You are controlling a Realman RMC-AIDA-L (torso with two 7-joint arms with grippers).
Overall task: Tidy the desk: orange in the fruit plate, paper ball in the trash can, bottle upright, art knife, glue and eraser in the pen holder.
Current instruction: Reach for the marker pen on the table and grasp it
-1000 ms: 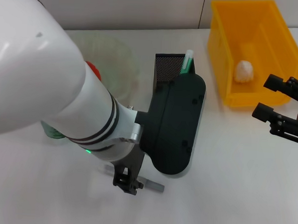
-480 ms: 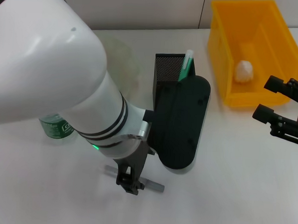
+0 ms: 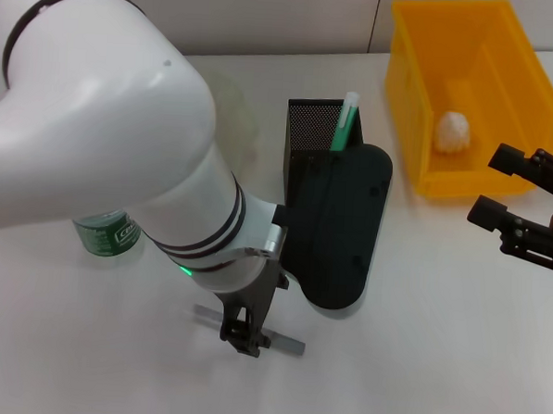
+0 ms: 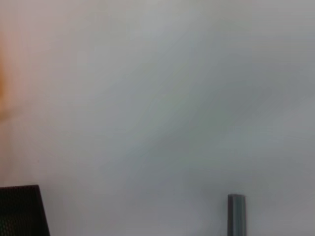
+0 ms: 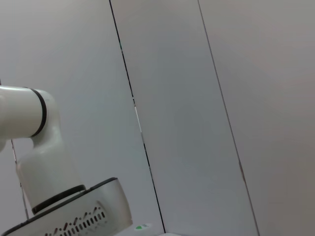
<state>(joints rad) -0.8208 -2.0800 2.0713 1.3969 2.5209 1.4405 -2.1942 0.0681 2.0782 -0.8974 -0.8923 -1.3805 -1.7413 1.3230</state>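
The left gripper (image 3: 244, 335) is hovering open above a slim grey stick (image 3: 283, 343) lying flat on the near desk. The green-labelled bottle (image 3: 108, 233) is standing left, its writing unreadable. The right gripper (image 3: 507, 196) is hanging spread beside the yellow bin (image 3: 468, 96).

The paper ball (image 3: 454, 131) lies in the yellow trash can (image 3: 408, 93). The black mesh pen holder (image 3: 309, 125) holds a green stick (image 3: 344, 121). The bottle (image 3: 106, 233) stands upright. A grey stick (image 3: 283, 341) lies flat on the desk.

Head view: high, looking forward and down over the desk (image 3: 435, 364). Left wrist view: close above it, sharing the grey stick (image 4: 236, 215) and pen holder (image 4: 22, 210). Right wrist view: faces the wall (image 5: 197, 98).
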